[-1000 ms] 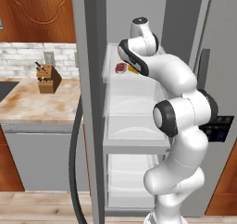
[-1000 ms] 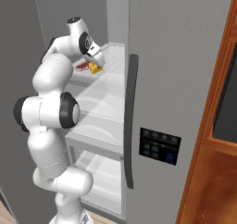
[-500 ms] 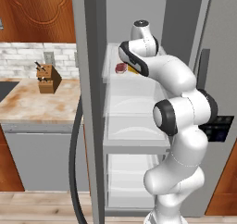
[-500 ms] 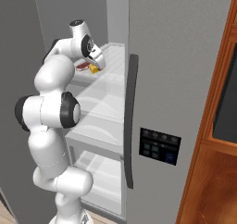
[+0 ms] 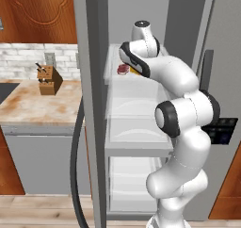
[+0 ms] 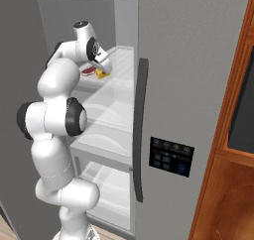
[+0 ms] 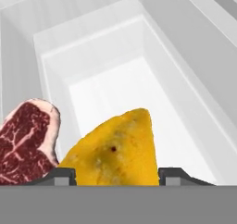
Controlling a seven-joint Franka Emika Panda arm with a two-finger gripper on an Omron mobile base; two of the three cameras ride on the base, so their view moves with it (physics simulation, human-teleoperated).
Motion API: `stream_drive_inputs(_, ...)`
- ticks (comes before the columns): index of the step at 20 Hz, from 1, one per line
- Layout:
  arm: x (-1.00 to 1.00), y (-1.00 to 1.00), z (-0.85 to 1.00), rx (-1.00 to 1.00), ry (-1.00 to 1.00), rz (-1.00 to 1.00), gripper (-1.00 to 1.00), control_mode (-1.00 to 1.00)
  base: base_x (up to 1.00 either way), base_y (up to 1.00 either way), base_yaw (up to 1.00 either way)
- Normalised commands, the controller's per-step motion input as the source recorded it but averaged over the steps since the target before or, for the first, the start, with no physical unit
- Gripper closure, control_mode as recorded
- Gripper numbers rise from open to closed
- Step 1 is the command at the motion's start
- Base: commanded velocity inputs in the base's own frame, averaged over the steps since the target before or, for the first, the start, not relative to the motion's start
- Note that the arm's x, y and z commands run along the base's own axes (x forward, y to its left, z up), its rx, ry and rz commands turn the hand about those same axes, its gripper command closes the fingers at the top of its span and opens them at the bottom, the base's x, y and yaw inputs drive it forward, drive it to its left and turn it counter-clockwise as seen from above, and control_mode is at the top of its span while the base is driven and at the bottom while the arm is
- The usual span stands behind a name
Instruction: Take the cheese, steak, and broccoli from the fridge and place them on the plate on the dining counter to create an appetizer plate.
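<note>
tall grey steel fridge [image 6: 193, 60]: door open, so the arm can reach its top white shelf | two-finger gripper [image 7: 115, 174]: tips set wide, one on each side of the cheese, ready to close; I think not squeezing yet | small yellow-orange cheese wedge [image 7: 115, 151]: right between the tips | flat red steak with pale rim [image 7: 25, 137]: just beside the cheese, outside one tip, so it waits

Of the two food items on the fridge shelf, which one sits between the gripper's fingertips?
The cheese, the yellow-orange wedge: it lies centred between the two fingertips of the gripper. The steak, red with a pale rim, lies beside it, outside the fingers.
</note>
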Motion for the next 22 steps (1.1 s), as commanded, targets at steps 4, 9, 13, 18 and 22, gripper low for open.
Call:
stream_drive_inputs(4, 0.0, -0.01, 0.0, 0.0, -0.01, 0.0, 1.0, -1.0, 0.0, 0.0, 0.0)
stream_drive_inputs(9, 0.01, -0.12, -0.31, 0.0, 0.0, 0.0, 1.0, -1.0, 0.0, 0.0, 0.0)
stream_drive_inputs(13, 0.12, -0.23, -0.94, 0.03, 0.0, 0.0, 1.0, -1.0, 0.0, 0.0, 0.0)
stream_drive_inputs(18, 0.21, -0.23, -1.0, 0.06, 0.0, 0.0, 1.0, -1.0, 0.0, 0.0, 0.0)
stream_drive_inputs(22, 0.27, -0.11, -1.0, 0.07, 0.02, 0.0, 1.0, -1.0, 0.0, 0.0, 0.0)
